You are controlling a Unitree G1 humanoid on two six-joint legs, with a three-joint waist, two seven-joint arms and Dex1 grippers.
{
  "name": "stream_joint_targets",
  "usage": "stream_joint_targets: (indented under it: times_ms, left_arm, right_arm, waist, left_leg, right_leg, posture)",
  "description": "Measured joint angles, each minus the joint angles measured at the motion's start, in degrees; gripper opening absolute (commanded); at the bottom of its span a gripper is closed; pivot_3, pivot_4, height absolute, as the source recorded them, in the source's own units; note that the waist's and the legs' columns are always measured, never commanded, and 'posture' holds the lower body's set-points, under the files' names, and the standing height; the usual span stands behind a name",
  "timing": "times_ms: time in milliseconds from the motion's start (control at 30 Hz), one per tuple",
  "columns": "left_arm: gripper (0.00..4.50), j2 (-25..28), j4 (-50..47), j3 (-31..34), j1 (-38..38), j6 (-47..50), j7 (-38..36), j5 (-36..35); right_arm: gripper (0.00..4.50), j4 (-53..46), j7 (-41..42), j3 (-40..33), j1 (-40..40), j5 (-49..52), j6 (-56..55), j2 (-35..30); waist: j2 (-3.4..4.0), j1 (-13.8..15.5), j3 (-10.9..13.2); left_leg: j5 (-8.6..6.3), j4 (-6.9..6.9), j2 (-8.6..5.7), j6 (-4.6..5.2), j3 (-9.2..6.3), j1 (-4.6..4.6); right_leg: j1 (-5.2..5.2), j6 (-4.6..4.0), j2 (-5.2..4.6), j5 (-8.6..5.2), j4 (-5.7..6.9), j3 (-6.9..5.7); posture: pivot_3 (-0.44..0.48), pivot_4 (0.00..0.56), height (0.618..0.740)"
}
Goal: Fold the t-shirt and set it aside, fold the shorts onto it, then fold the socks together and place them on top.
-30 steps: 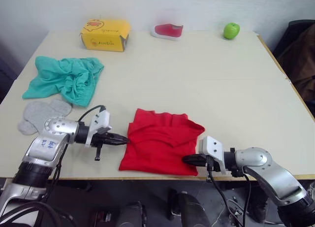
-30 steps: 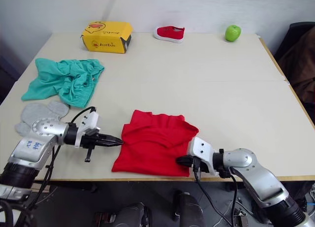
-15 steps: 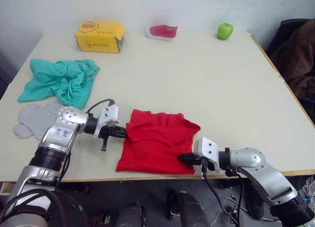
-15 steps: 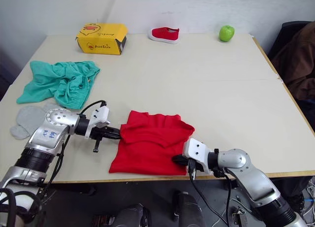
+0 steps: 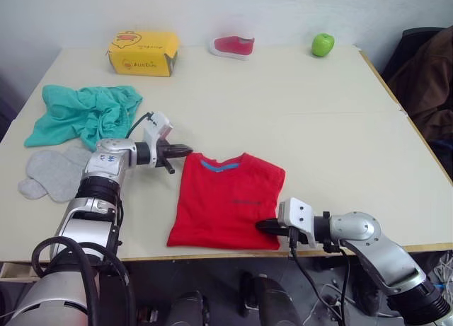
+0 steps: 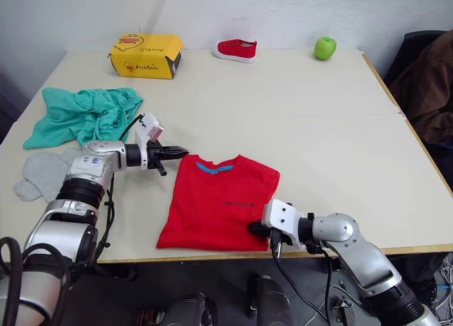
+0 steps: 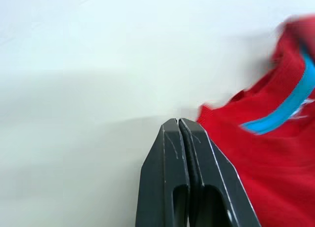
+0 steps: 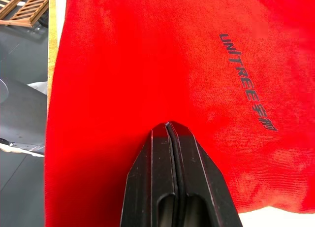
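The red t-shirt [image 5: 226, 202] lies flat near the table's front edge, blue neckband facing up on its far side. My left gripper [image 5: 185, 150] is shut just off the shirt's far-left corner, and no cloth shows between its fingers [image 7: 170, 148]. My right gripper [image 5: 260, 227] is shut and lies over the shirt's near-right part, its fingers [image 8: 170, 163] resting on the red cloth. The teal shorts [image 5: 81, 114] lie crumpled at the left. The grey socks [image 5: 53, 174] lie flat just in front of them.
A yellow box [image 5: 141, 52], a small red shoe [image 5: 232, 46] and a green apple [image 5: 323, 44] line the table's far edge. A dark jacket [image 5: 428, 71] hangs beyond the right edge. The table [image 5: 318, 128] is bare right of the shirt.
My left gripper swung toward the table's far side past the shirt's corner. The bunched upper layer of the t-shirt now lies spread flat, showing the neckband. The right gripper has stayed put.
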Motion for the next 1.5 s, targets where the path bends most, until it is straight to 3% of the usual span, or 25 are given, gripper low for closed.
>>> stream_joint_targets:
  times_ms: [67, 167, 300, 400, 533, 667, 800, 1000, 1100, 1200, 1300, 1400, 1500]
  left_arm:
    - [0.03, 0.3, -1.1, 0.2, 0.9, 0.0, -1.5, -0.1]
    - [0.03, 2.0, -12.1, 0.7, 5.3, 3.0, -7.6, -3.3]
    - [0.03, 7.3, -39.1, 0.1, 14.8, 13.4, -16.3, -11.8]
    - [0.03, 8.5, -50.1, -3.5, 20.0, 13.9, -17.8, -12.2]
    - [0.03, 7.1, -50.4, -7.5, 23.0, 11.4, -14.8, -8.3]
    - [0.03, 6.1, -46.2, -11.0, 23.6, 4.8, -10.7, -2.0]
    - [0.03, 6.7, -46.4, -11.0, 25.1, 0.0, -9.5, -0.4]
    - [0.03, 8.2, -47.5, -8.9, 27.5, -0.6, -9.0, -0.7]
    - [0.03, 8.3, -51.4, -6.1, 30.5, 3.7, -7.7, -3.6]
    - [0.03, 8.3, -56.8, -3.8, 31.0, 9.1, -7.6, -8.3]
    - [0.58, 9.9, -60.9, 0.0, 29.9, 12.2, -9.2, -13.8]
    - [1.49, 13.6, -62.3, 5.1, 28.6, 15.5, -12.3, -19.7]
    - [2.29, 12.1, -62.2, 7.0, 26.6, 13.8, -11.4, -20.9]
  right_arm:
    - [0.00, 0.0, 0.0, -0.1, 0.0, -0.1, -0.2, 0.0]
    - [0.00, -0.4, 0.1, -0.5, -0.1, 0.7, 1.0, 0.0]
    - [0.00, -2.0, 0.7, -5.5, -2.9, 9.8, 11.9, 0.0]
    - [0.00, -3.5, 0.4, -9.5, -10.1, 16.7, 19.0, 1.5]
    - [0.00, -1.5, -0.9, -7.6, -14.4, 16.9, 21.1, 4.6]
    - [0.00, 8.3, -2.9, -0.1, -18.5, 7.8, 17.0, 7.8]
    - [0.00, 16.6, -6.8, 2.6, -20.6, 0.2, 11.0, 10.0]
    - [0.00, 24.0, -7.4, -0.7, -22.7, -4.4, 4.6, 5.0]
    - [0.00, 24.8, -2.6, -7.4, -22.5, 0.8, 10.4, 0.5]
    - [0.00, 18.6, 1.8, -12.6, -22.3, 9.4, 20.8, -2.2]
    - [0.55, 12.4, 5.2, -16.5, -20.3, 18.0, 32.5, -6.5]
    - [1.57, 8.2, 9.1, -19.6, -13.9, 26.6, 45.0, -12.4]
    - [2.51, 7.9, 6.9, -22.0, -12.5, 31.8, 54.5, -10.3]
  waist:
    - [-0.01, 0.0, 0.0]
    - [-0.01, 0.0, 0.0]
    - [0.07, -0.3, 0.0]
    - [0.13, -0.1, 0.0]
    - [0.12, 0.1, 0.0]
    - [0.12, 0.0, 0.0]
    - [0.14, -0.2, 0.0]
    - [0.17, -0.2, 0.0]
    - [0.19, -0.1, 0.0]
    - [0.21, -0.1, 0.0]
    - [0.22, 0.0, 0.0]
    - [0.22, 0.1, 0.0]
    - [0.21, 0.3, 0.0]
  left_leg:
    - [0.00, 0.00, 0.00, 0.00, 0.00, 0.00]
    - [0.01, 0.01, 0.00, -0.02, -0.01, -0.03]
    - [0.01, 0.07, 0.02, -0.02, -0.04, -0.05]
    - [0.02, 0.08, 0.02, -0.06, -0.07, 0.07]
    - [0.02, 0.07, 0.01, -0.07, -0.07, -0.02]
    - [0.02, 0.02, -0.01, -0.05, -0.05, -0.07]
    - [0.03, 0.00, -0.01, -0.04, -0.02, 0.00]
    - [0.03, -0.01, 0.00, -0.03, -0.02, 0.06]
    - [0.04, -0.01, 0.01, -0.01, -0.08, -0.07]
    - [0.04, -0.01, 0.05, -0.01, -0.14, -0.13]
    - [0.04, -0.07, 0.05, -0.01, -0.20, -0.07]
    - [0.04, -0.10, 0.04, 0.00, -0.23, -0.09]
    - [0.04, -0.09, -0.01, 0.02, -0.22, -0.04]
  right_leg:
    - [0.00, 0.00, -0.01, 0.00, 0.00, 0.00]
    - [-0.03, 0.00, -0.04, 0.00, 0.01, 0.01]
    - [-0.07, -0.01, -0.06, 0.00, 0.04, 0.06]
    - [0.01, -0.08, -0.08, -0.05, -0.05, 0.07]
    - [-0.05, -0.12, -0.07, -0.07, 0.06, 0.05]
    - [-0.11, -0.10, -0.07, -0.05, 0.09, 0.03]
    - [-0.06, -0.10, -0.10, -0.05, 0.09, 0.04]
    - [-0.01, -0.10, -0.14, -0.06, 0.09, 0.06]
    - [-0.10, -0.09, -0.15, -0.05, 0.08, 0.02]
    - [-0.14, -0.10, -0.14, -0.05, 0.06, -0.02]
    - [-0.07, -0.10, -0.15, -0.05, -0.01, -0.06]
    - [-0.03, -0.10, -0.16, -0.05, -0.10, -0.09]
    - [0.05, -0.05, -0.21, -0.02, -0.12, -0.08]
  posture:
    - [0.000, 0.150, 0.740]
    - [0.000, 0.150, 0.740]
    - [0.000, 0.150, 0.740]
    - [0.000, 0.150, 0.740]
    - [0.000, 0.150, 0.740]
    - [0.000, 0.150, 0.740]
    - [0.000, 0.150, 0.740]
    - [0.000, 0.150, 0.740]
    - [0.000, 0.150, 0.740]
    - [0.000, 0.150, 0.740]
    - [0.000, 0.150, 0.740]
    - [0.000, 0.150, 0.740]
    - [0.000, 0.150, 0.740]
